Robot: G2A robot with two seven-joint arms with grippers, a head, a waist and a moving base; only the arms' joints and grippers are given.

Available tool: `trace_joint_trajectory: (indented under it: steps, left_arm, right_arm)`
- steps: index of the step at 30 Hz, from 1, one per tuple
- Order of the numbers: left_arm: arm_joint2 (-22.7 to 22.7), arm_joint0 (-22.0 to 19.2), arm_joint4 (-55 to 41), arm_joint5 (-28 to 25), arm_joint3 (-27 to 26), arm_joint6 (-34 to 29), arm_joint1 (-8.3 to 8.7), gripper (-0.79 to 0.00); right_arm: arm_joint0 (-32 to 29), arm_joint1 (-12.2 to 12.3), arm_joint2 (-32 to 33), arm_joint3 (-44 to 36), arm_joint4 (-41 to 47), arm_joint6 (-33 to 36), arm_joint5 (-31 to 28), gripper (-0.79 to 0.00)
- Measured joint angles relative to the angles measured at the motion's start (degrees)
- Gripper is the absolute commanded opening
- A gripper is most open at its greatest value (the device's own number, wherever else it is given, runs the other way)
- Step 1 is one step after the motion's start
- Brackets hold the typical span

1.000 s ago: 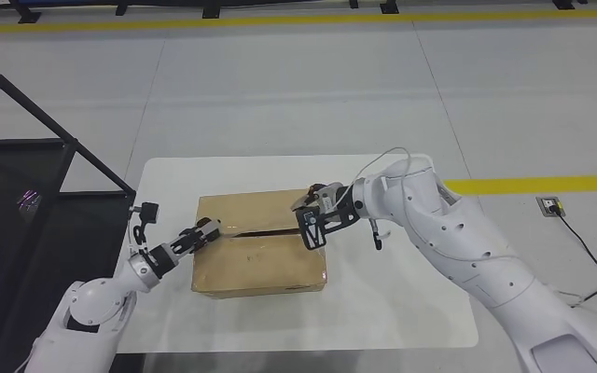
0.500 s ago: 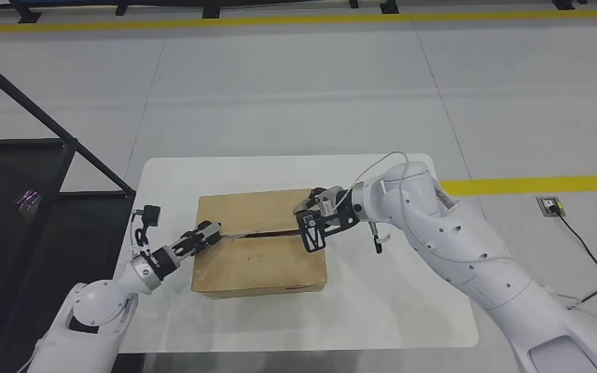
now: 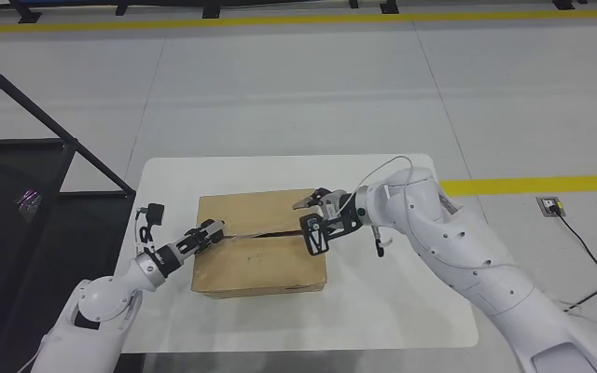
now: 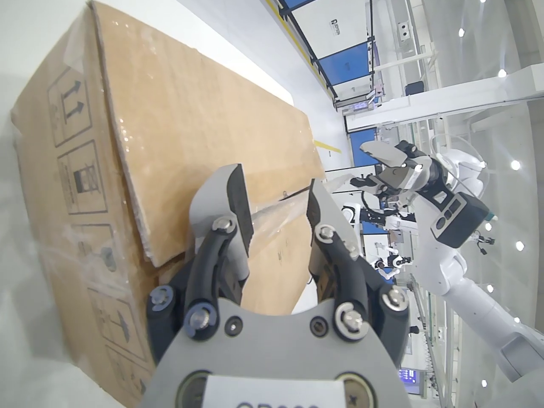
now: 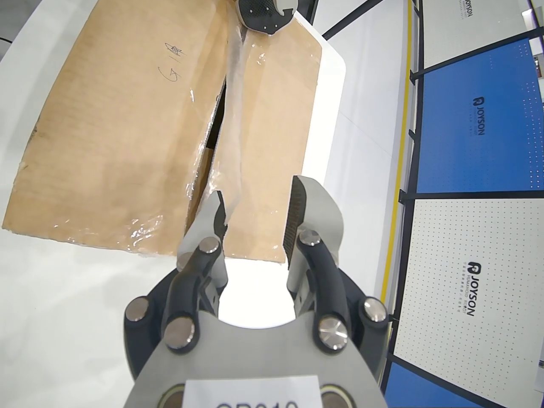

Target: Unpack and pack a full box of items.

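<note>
Desk (image 3: 173, 186): white with rounded corners; the box is carried near its middle.
Left claw (image 3: 210, 230) (image 4: 276, 205) (image 5: 263, 14): held at the box's left end, in line with the seam between the top flaps. Its fingers are spread. A loose length of tape is seen between them; whether a pad is touched by it cannot be told.
Box (image 3: 261, 256) (image 4: 191, 108) (image 5: 127, 108): brown cardboard, set flat on the desk between the two claws, top flaps folded down. Handling symbols are printed on its left end wall.
Tape (image 5: 233, 120) (image 4: 293, 199): a clear, crumpled strip, run along the seam from end to end.
Seam (image 3: 270, 232) (image 5: 214, 125): parted into a dark slit between the two flaps.
Right claw (image 3: 313, 224) (image 5: 257, 210) (image 4: 382, 163): held at the box's right end, over the seam. Its fingers are spread and nothing is pinched; the tape's near end is seen just beside one finger.
</note>
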Motion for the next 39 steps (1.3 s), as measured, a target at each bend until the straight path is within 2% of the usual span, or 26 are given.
trace_joint_trajectory:
  steps: [10, 16, 19, 20, 21, 22, 26, 34, 39]
  left_arm:
    - [0.49, -0.31, 0.34, 0.10, 0.31, 0.13, -0.16, -0.437]
    - [0.56, -0.35, 0.44, 0.03, 0.33, 0.28, -0.23, -0.437]
    - [0.58, -0.36, 0.37, -0.07, 0.34, 0.24, -0.26, -0.437]
    - [0.59, -0.37, 0.36, -0.09, 0.36, 0.23, -0.27, -0.437]
    - [0.60, -0.38, 0.36, -0.10, 0.37, 0.23, -0.28, -0.437]
    - [0.61, -0.39, 0.34, -0.14, 0.37, 0.22, -0.29, -0.440]
    - [0.63, -0.40, -0.02, -0.25, 0.47, 0.26, -0.35, -0.437]
    - [0.14, -0.22, -1.07, -0.54, 0.39, 0.00, -0.38, -0.440]
    - [0.19, -0.37, -1.30, -0.76, 0.38, -0.23, -0.43, -0.440]
  right_arm:
    - [-3.86, 1.86, 4.03, -3.98, -0.63, 1.52, 0.70, -0.446]
    - [-7.33, 2.92, 7.55, -7.80, 0.24, 2.79, 4.14, -0.431]
    - [-8.73, 2.97, 8.42, -9.75, 2.46, 0.56, 5.96, -0.416]
    - [-8.93, 2.80, 8.39, -9.85, 3.94, -0.79, 6.57, -0.357]
    - [-8.86, 2.60, 8.16, -9.64, 5.15, -1.84, 6.62, -0.055]
    - [-8.59, 2.34, 7.88, -9.34, 6.47, -3.04, 6.69, 0.000]
    - [-7.48, 1.15, 6.32, -7.58, 11.05, -9.56, 9.61, 0.000]
    - [-7.59, 1.14, 6.27, -7.61, 10.99, -9.42, 9.70, 0.000]
    - [-11.36, 2.11, 8.48, -8.87, 10.08, -8.16, 11.10, 0.000]
